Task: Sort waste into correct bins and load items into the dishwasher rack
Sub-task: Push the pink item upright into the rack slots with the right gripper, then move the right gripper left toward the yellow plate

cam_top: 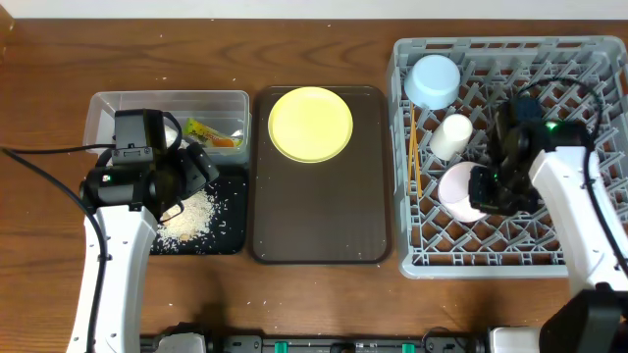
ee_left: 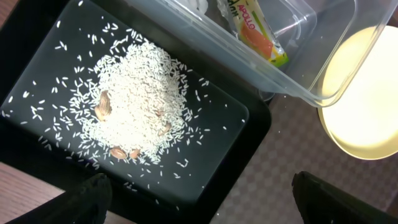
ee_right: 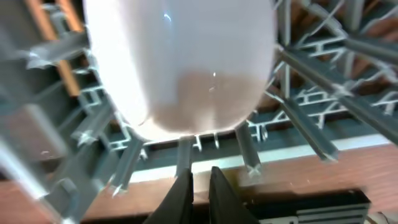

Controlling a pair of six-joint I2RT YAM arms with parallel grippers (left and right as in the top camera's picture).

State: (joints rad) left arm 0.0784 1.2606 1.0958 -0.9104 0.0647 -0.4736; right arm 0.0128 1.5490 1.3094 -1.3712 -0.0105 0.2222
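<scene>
Non-task stuff: brown tray, long side running away from the bases, rounded corners, raised rim, dimpled surface in the left wrist view. It sits between the grippers: just right of the left gripper, well left of the right gripper. Under everything is the wood table; it shows as a sliver at the near-left corner of the left wrist view and below the right gripper in its own view. At the near edge, behind both grippers: black rail with green clips. Along the far edge, ahead of both: pale strip.
</scene>
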